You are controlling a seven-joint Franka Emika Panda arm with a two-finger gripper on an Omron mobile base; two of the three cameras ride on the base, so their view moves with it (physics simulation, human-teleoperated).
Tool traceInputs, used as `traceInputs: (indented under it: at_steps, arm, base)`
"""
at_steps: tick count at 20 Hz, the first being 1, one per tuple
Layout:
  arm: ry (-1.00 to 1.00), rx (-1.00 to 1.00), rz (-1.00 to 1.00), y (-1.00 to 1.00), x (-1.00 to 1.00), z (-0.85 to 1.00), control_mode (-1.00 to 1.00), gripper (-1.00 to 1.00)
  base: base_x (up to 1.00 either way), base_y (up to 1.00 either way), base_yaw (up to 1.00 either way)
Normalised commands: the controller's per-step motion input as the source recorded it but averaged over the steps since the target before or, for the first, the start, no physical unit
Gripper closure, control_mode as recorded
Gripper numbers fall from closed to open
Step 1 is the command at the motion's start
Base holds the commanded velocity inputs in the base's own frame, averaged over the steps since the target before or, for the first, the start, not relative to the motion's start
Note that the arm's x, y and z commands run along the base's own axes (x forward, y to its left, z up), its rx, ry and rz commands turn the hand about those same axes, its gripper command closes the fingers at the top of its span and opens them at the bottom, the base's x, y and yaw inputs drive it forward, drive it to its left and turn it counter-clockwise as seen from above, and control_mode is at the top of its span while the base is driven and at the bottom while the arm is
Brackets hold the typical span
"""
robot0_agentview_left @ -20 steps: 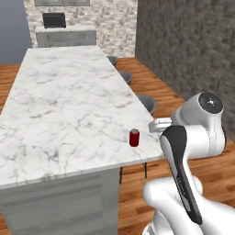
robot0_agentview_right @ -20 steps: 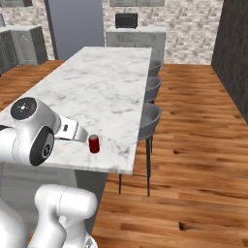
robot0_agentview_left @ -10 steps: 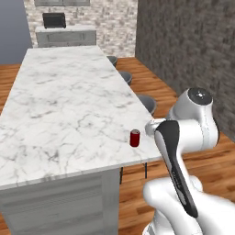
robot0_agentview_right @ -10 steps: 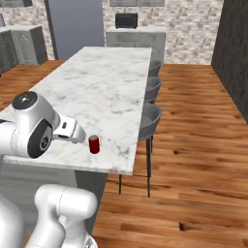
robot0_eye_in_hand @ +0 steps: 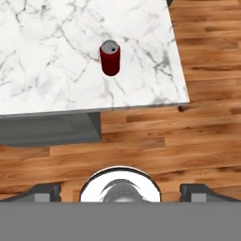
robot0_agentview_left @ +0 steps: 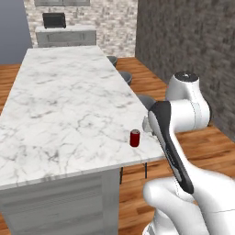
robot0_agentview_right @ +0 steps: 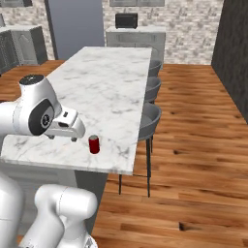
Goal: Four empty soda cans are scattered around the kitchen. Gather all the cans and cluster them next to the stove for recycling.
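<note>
- Standing upright, a soda can (robot0_eye_in_hand: 110,57) is resting on the marble desk (robot0_agentview_left: 64,101), near its corner at 5 o'clock in the left base view.
- Hovering apart from it, the pincer (robot0_eye_in_hand: 120,190) is spreading its fingers (robot0_eye_in_hand: 44,193) wide, gripping nothing.

Glossy red can (robot0_eye_in_hand: 110,58); veined marble counter (robot0_eye_in_hand: 52,56); wood floor (robot0_eye_in_hand: 141,146).

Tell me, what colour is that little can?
Red soda can with a silver top; hand view shows it best.
</note>
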Motion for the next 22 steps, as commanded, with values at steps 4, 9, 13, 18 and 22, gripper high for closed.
traceInputs:
  at_steps: [4, 9, 13, 18, 22]
  arm:
    - [0.01, 0.0, 0.05, 0.0, 0.2, -0.14, -1.0, -1.0]
    - [-0.01, 0.0, 0.04, 0.0, 0.14, -0.2, -1.0, -1.0]
    - [0.02, 0.0, 0.01, 0.0, 0.14, -0.19, -1.0, -1.0]
    - [0.0, 0.0, -0.02, 0.0, 0.22, -0.08, -1.0, -1.0]
    - [0.0, 0.0, -0.04, 0.0, 0.22, -0.01, -1.0, -1.0]
  base:
    - [0.0, 0.0, 0.0]
    - [0.0, 0.0, 0.0]
    - [0.0, 0.0, 0.0]
    - [0.0, 0.0, 0.0]
    - [0.0, 0.0, 0.0]
